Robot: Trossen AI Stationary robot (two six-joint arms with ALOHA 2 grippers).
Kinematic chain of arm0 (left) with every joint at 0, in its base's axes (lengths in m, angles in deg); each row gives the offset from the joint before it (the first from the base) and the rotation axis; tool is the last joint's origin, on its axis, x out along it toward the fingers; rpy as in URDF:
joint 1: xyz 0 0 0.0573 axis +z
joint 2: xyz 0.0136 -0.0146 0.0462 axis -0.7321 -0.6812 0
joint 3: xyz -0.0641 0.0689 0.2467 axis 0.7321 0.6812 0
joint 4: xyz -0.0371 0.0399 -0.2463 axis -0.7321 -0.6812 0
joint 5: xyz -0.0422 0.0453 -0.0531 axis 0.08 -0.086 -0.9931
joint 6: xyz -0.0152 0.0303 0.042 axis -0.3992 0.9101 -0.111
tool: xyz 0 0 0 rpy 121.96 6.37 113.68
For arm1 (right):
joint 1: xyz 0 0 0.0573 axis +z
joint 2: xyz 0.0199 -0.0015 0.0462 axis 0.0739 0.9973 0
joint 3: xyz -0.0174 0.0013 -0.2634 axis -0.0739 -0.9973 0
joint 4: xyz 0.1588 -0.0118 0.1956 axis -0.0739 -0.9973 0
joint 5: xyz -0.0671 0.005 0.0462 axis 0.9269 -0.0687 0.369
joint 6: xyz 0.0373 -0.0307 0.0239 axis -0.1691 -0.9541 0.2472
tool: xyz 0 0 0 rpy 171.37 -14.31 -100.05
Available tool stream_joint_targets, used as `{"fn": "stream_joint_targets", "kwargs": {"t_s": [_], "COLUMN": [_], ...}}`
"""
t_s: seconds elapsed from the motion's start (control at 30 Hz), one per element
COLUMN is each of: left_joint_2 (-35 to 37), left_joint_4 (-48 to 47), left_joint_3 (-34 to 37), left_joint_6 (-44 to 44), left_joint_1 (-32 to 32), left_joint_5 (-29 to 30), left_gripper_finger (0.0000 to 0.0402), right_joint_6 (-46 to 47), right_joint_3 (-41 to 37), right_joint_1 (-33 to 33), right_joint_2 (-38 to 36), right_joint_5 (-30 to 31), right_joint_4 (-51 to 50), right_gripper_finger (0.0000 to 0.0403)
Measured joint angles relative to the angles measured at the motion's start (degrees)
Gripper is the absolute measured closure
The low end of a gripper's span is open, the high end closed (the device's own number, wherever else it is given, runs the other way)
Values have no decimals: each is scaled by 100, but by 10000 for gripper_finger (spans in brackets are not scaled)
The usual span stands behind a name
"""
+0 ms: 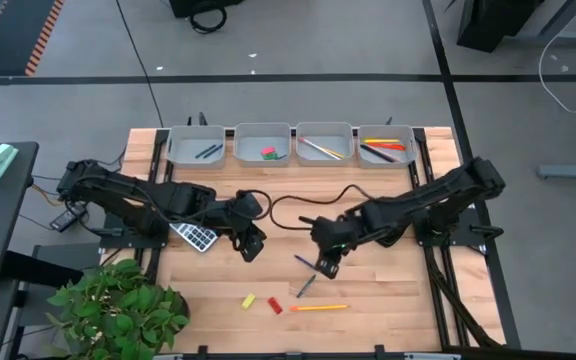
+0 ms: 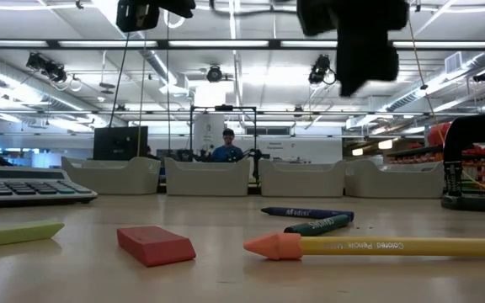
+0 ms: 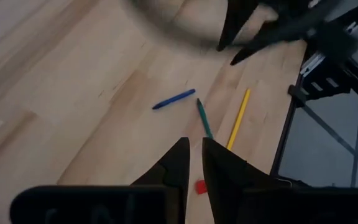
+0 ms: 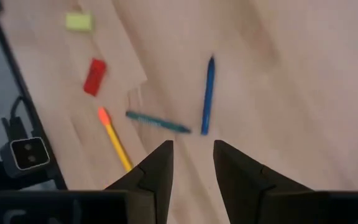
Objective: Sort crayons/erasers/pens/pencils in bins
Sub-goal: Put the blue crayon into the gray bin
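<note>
- My right gripper (image 4: 191, 163) hangs above the table with its fingers spread and nothing between them, over the blue crayon (image 4: 207, 94) and the green crayon (image 4: 157, 122).
- The two crayons lie almost touching at one end, so I judge the blue one the cleaner pick: I should turn my wrist to set the fingers across its shaft, near the middle and away from the green tip.
- A straight, slow descent seems best, since a thin round stick may roll off if one finger lands first.
- The yellow pencil (image 4: 114, 140) with its orange eraser end, the red eraser (image 4: 94, 76) and the yellow eraser (image 4: 79, 22) lie nearer the front edge, apart from the crayons.
- The four bins (image 1: 263, 132) sit in a row at the far edge, already holding some items.
- My right arm reaches in low and bent from the right side, wrist tipped down.
- My left gripper (image 3: 191, 163) waits beside the calculator (image 1: 195, 237), fingers nearly together and empty.
</note>
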Motion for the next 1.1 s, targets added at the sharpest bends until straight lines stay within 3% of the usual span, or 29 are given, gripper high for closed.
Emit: {"fn": "stream_joint_targets", "kwargs": {"t_s": [0.2,0.33,0.47,1.1], "left_joint_2": [96,334,457,522], "left_joint_4": [-4,-31,-47,48], "left_joint_3": [0,-3,-7,-2], "left_joint_6": [286,284,248,-510], "left_joint_1": [-169,-372,-541,-1323], "left_joint_5": [-38,-67,81,143], "left_gripper_finger": [357,367,377,389], "right_joint_6": [710,842,798,245], "right_joint_3": [-2,-2,4,2], "right_joint_1": [15,10,4,-79], "right_joint_2": [876,1216,1318,1907], "right_joint_5": [-884,-988,-782,183], "right_joint_4": [69,521,1031,923], "right_gripper_finger": [279,279,280,305]}}
